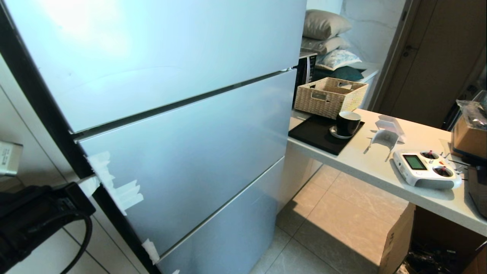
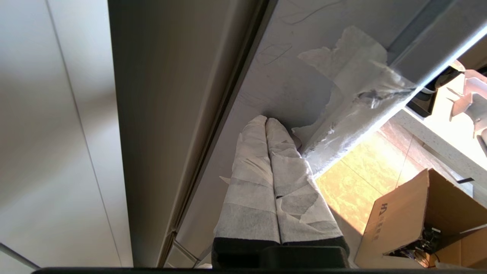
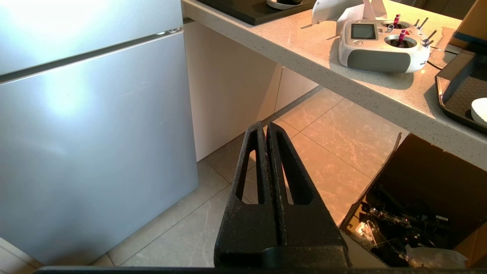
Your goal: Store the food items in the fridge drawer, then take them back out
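the fridge (image 1: 182,125) is standing fully closed, so neither the fruit nor the clear drawer is showing anywhere; this looks like the opening step, before any storing. the left gripper (image 2: 266,121), its tape-wrapped fingers (image 2: 251,182) pressed together and holding nothing, is reaching in at the fridge's left edge, tips right by the torn white tape (image 2: 354,95) on the middle panel. next it likely needs to catch that edge and pull. the right gripper (image 3: 266,127), closed and empty, is hanging parked to the fridge's right, above the floor.
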Controlling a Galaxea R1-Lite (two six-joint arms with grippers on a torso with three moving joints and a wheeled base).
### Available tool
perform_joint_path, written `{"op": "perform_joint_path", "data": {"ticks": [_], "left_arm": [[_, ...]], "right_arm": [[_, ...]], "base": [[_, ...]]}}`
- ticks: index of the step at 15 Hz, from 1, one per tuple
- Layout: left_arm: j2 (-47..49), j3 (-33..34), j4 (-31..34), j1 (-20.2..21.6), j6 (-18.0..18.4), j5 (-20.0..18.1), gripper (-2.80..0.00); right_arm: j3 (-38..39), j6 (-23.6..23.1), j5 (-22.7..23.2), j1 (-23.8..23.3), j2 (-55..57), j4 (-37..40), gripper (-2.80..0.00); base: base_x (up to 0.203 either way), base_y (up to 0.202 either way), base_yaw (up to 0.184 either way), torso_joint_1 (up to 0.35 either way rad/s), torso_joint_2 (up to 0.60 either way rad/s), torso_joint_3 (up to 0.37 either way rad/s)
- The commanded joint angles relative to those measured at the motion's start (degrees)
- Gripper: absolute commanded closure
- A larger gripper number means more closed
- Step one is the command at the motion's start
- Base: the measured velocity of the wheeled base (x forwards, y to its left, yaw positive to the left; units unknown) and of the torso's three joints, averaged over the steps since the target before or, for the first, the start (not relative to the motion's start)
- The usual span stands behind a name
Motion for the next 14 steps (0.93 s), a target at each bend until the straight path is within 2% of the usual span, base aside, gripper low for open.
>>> {"op": "perform_joint_path", "data": {"ticks": [1,6,8,10,12,13,14], "left_arm": [[-2.3,0.9,-0.1,-1.3,0.0,-0.2,0.00],[-10.9,6.4,0.4,-8.7,0.6,-1.3,0.00],[-15.9,9.4,0.7,-10.9,0.8,-4.5,0.00],[-21.5,11.3,2.7,-11.5,0.8,-10.0,0.00],[-27.4,11.7,10.2,-11.4,0.8,-12.2,0.00],[-28.5,10.3,15.8,-10.9,0.9,-10.9,0.00],[-28.7,8.2,18.7,-10.5,1.0,-6.6,0.00]], "right_arm": [[0.0,0.0,0.0,0.0,0.0,0.0,0.00],[0.0,0.0,0.0,0.0,0.0,0.0,0.00],[0.0,0.0,0.0,0.0,0.0,0.0,0.00],[0.0,0.0,0.0,0.0,0.0,0.0,0.00],[0.0,0.0,0.0,0.0,0.0,0.0,0.00],[0.0,0.0,0.0,0.0,0.0,0.0,0.00],[0.0,0.0,0.0,0.0,0.0,0.0,0.00]], "base": [[0.000,0.000,0.000,0.000,0.00,0.000],[0.000,0.000,0.000,0.000,0.00,0.000],[0.000,0.000,0.000,0.000,0.00,0.000],[0.000,0.000,0.000,0.000,0.00,0.000],[0.000,0.000,0.000,0.000,0.00,0.000],[0.000,0.000,0.000,0.000,0.00,0.000],[0.000,0.000,0.000,0.000,0.00,0.000]]}}
